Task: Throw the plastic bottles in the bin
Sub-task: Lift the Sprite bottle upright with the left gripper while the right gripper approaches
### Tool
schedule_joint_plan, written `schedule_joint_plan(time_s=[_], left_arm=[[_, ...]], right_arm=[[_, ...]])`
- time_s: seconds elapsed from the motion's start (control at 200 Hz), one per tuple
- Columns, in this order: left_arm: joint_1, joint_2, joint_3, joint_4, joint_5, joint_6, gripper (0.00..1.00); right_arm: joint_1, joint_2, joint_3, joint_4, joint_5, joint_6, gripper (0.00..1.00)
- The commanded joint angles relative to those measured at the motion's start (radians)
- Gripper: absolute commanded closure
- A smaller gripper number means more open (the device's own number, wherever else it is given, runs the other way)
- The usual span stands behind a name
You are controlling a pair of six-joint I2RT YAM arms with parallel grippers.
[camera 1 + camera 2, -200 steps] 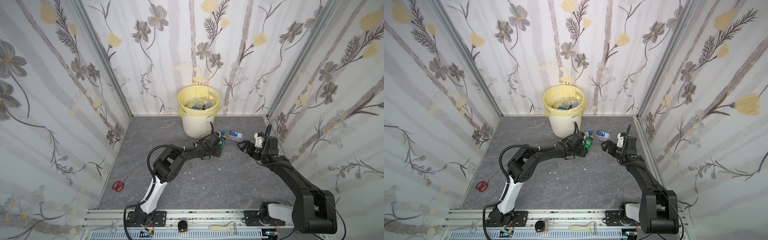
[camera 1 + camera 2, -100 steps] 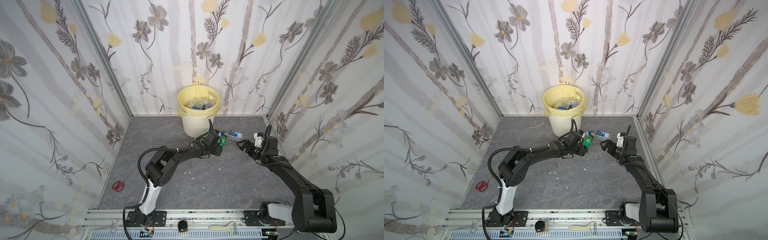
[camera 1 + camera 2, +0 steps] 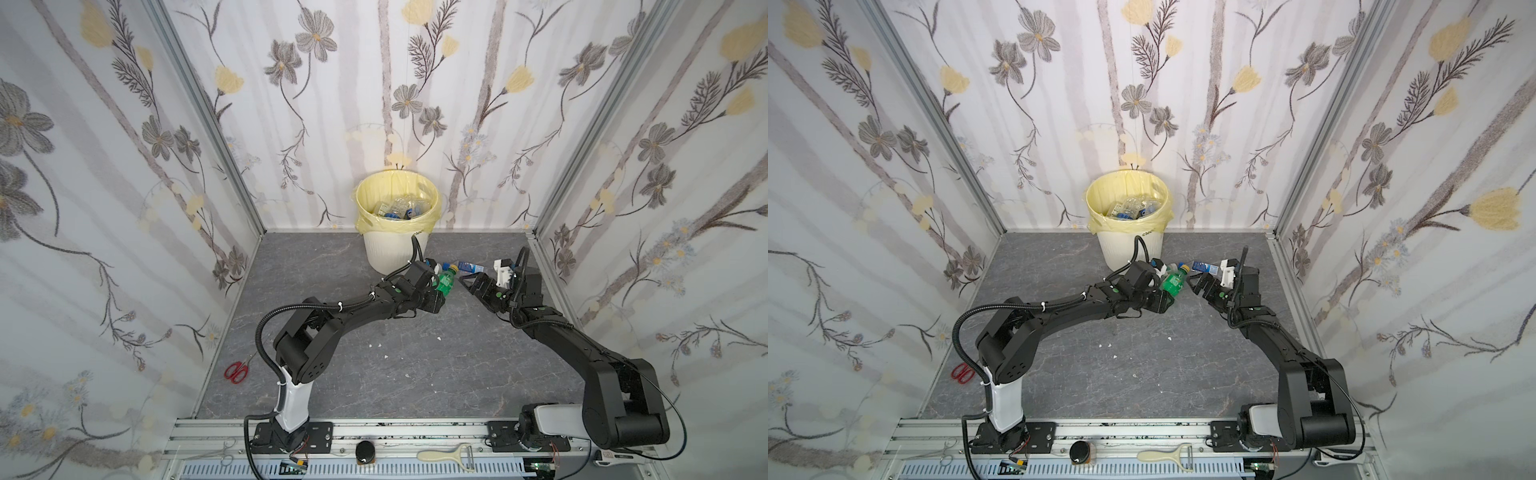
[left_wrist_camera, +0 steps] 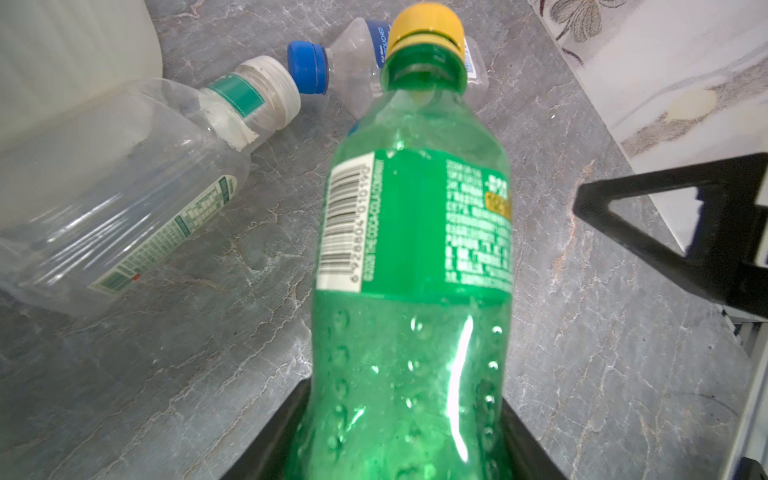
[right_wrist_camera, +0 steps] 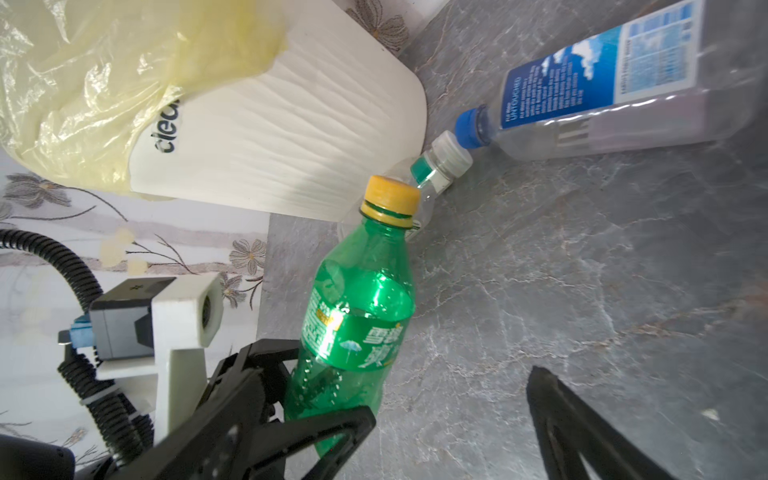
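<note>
The green bottle [image 4: 411, 257] was clamped near its base by the left gripper [image 3: 437, 291], which was half closed around it, just beside the bin [image 3: 395, 253]. The right gripper [image 5: 449, 415] was held wide open and empty close by. The bottle's barcode was shown only in the left wrist view. A white-capped clear bottle [image 4: 124, 199] lying by the bin wall was made out clearly in the wrist views. The binned bottles [image 3: 399, 208] were seen only in both top views.

- My left arm [image 3: 365, 309] and right arm [image 3: 569, 347]: matte black shells, each with a white link [image 3: 293, 409] at the base.
- Black ribbed cable hose [image 5: 45, 249] along the left one.
- White printed bracket [image 5: 183, 320] carries a wrist camera.
- Fingers [image 4: 640, 243]: black open triangles.
</note>
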State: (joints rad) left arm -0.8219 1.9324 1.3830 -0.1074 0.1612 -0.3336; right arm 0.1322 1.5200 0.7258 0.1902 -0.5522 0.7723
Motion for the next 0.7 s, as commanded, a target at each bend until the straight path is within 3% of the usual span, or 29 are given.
schedule_joint_plan(time_s=[0.0,0.694], left_arm=[[0.0,-0.027,-0.007,0.052,0.039,-0.004,0.42],[-0.003,-0.117,-0.021,0.075,0.074,-0.015,0.42]], right_arm=[[0.035,0.029,0.02,0.119,-0.021,0.075,0.0],[0.133,0.176,0.119,0.27,-0.052,0.201,0.14]])
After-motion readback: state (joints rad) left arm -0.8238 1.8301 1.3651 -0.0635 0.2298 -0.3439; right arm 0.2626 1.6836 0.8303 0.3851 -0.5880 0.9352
